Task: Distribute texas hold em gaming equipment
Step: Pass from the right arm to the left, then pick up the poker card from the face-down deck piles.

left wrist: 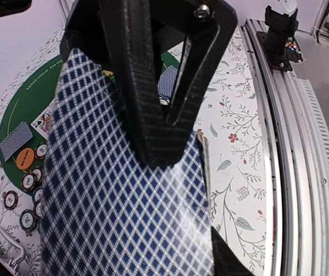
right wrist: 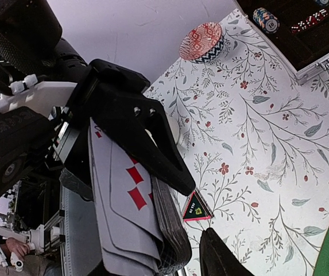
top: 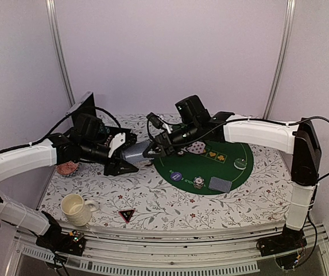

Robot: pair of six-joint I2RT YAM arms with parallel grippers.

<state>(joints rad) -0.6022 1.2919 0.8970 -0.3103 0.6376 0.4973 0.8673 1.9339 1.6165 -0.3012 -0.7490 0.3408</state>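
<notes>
My left gripper (top: 131, 156) is shut on a deck of playing cards (left wrist: 118, 195) with blue-and-white diamond backs, held above the table left of the green mat (top: 210, 168). Those backs fill the left wrist view between my left gripper's (left wrist: 190, 195) fingers. My right gripper (top: 153, 150) is open at the deck's end. In the right wrist view the deck (right wrist: 173, 230) shows red-diamond faces fanned beside the upper finger (right wrist: 153, 144), and the gap of my right gripper (right wrist: 201, 221) shows the black triangular marker (right wrist: 196, 210) on the table below. On the mat lie a face-down card (top: 220, 184), face-up cards (top: 204, 150), a blue button (top: 176, 176) and a chip (top: 198, 183).
A cream mug (top: 75, 208) and the triangular marker (top: 126, 215) stand near the front edge. A pink patterned dish (top: 68, 168) sits at the left under my left arm. An open case (right wrist: 302, 34) holds more chips. An orange button (left wrist: 25, 158) and chips (left wrist: 29, 183) lie on the mat.
</notes>
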